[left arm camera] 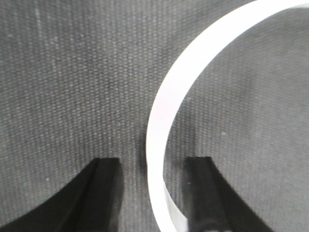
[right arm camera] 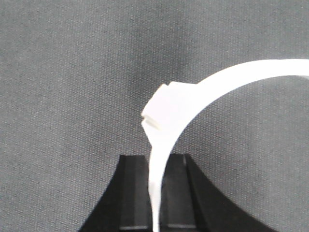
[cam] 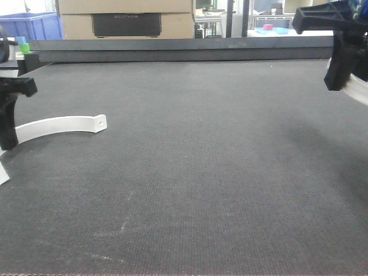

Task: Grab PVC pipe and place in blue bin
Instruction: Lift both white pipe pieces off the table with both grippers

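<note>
On the dark surface (cam: 201, 172), our left gripper (left arm camera: 153, 164) straddles a white strip (left arm camera: 166, 104), spread wide; our right gripper (right arm camera: 154, 162) pinches a second strip (right arm camera: 193, 96).

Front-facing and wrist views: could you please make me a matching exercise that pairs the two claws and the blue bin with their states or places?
Things:
1. left claw
2. right claw
3. blue bin

States or places:
A. shut on the raised PVC piece
B. in the background, far left
C. open, astride the flat-lying PVC piece on the mat

Pairs: 1-C, 2-A, 3-B.
</note>
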You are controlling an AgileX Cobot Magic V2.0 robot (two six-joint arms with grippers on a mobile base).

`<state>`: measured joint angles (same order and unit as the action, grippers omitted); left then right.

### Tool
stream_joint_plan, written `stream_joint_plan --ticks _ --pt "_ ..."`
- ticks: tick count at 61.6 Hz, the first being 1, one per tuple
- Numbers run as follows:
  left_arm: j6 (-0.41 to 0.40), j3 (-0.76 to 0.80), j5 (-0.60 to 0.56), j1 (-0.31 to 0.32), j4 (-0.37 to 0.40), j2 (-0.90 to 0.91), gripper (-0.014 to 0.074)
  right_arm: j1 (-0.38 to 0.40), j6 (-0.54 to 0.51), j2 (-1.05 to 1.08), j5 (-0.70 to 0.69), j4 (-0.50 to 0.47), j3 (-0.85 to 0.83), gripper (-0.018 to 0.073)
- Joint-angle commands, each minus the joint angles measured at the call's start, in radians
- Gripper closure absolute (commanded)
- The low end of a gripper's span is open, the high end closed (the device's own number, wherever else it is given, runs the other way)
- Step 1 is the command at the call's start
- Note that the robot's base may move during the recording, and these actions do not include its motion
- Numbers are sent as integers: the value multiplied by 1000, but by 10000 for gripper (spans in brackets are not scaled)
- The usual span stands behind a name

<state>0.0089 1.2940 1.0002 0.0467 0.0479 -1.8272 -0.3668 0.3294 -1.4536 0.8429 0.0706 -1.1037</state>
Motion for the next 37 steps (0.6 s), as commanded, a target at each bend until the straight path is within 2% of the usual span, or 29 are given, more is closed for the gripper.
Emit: stream_joint_plan --ticks 1,12,25,37 --pt "-1 8 -9 -4 -2 -4 408 -1 -9 8 -3 12 -2 727" --pt "-1 8 0 -4 -2 -9 458 -1 -9 8 -1 12 -2 727" --pt "-1 8 13 -4 -8 -9 707 -1 -9 8 -10 12 -2 727" --pt "-1 28 77 -4 -8 -7 707 -1 -9 10 -7 12 -2 727"
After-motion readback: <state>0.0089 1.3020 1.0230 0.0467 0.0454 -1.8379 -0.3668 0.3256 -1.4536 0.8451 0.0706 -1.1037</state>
